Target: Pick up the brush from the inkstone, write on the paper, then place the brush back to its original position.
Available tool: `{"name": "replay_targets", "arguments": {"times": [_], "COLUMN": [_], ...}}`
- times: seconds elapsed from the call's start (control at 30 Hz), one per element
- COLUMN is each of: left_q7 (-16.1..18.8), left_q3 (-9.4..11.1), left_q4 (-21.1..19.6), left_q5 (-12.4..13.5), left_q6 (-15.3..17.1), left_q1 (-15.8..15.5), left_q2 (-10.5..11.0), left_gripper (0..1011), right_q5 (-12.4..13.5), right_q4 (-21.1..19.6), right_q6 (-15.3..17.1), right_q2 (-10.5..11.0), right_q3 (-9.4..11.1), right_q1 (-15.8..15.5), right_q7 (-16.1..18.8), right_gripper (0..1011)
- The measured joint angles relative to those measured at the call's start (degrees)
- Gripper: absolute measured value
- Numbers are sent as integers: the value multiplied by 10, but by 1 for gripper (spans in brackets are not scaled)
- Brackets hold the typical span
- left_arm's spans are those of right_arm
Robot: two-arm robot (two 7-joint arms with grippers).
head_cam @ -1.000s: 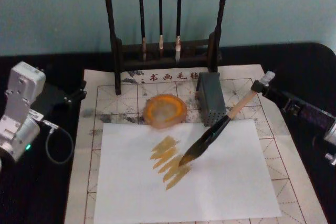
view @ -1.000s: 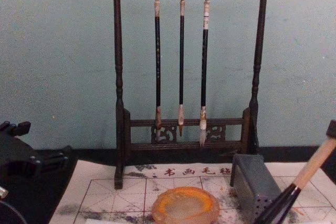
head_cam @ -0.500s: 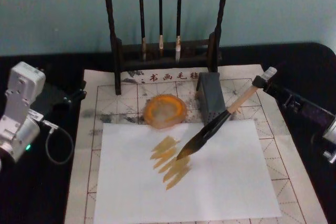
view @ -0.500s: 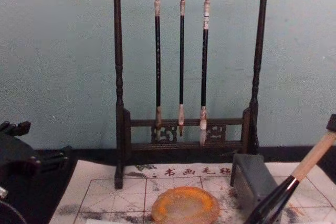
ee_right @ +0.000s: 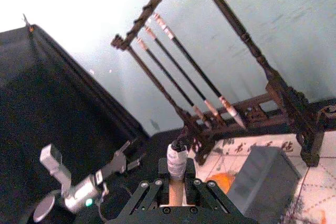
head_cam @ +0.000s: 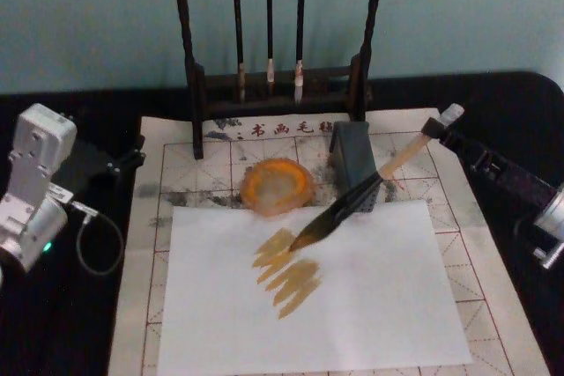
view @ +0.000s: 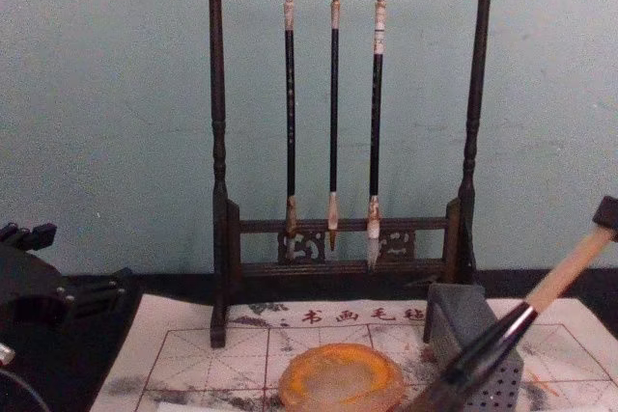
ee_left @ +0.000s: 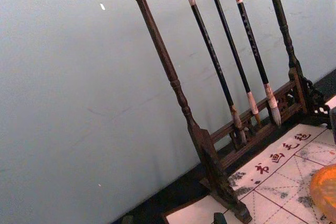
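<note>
My right gripper is shut on the upper end of the brush, just below its whitish wrapped end. The brush slants down to the left, in front of the grey block. Its dark bristle tip hangs at the far end of the ochre strokes, near the orange-brown inkstone. I cannot tell whether the tip touches the sheet. The strokes lie on a plain white sheet that rests on the red-gridded paper. In the chest view the brush rises to the right of the inkstone. My left gripper stays parked, open, at the left.
A grey perforated block stands right of the inkstone, right behind the brush. A dark wooden rack with three thin hanging brushes stands at the paper's far edge. A cable loops beside the left arm.
The right gripper has drawn the brush back and away from me. The bristle tip has left the middle of the strokes and come to their far end, closer to the inkstone.
</note>
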Motion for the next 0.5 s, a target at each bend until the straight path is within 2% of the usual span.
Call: {"name": "replay_targets", "arguments": {"times": [0.2,0.5], "left_q7": [0,0], "left_q3": [0,0], "left_q4": [0,0], "left_q5": [0,0], "left_q6": [0,0], "left_q1": [0,0], "left_q2": [0,0], "left_gripper": [1001,1001], "right_q5": [14,15], "right_q4": [11,34], "right_q6": [-9,-24], "right_q2": [-27,-63], "right_q3": [5,4], "right_q1": [5,18], "right_q7": [-19,-54], "right_gripper": [182,182]}}
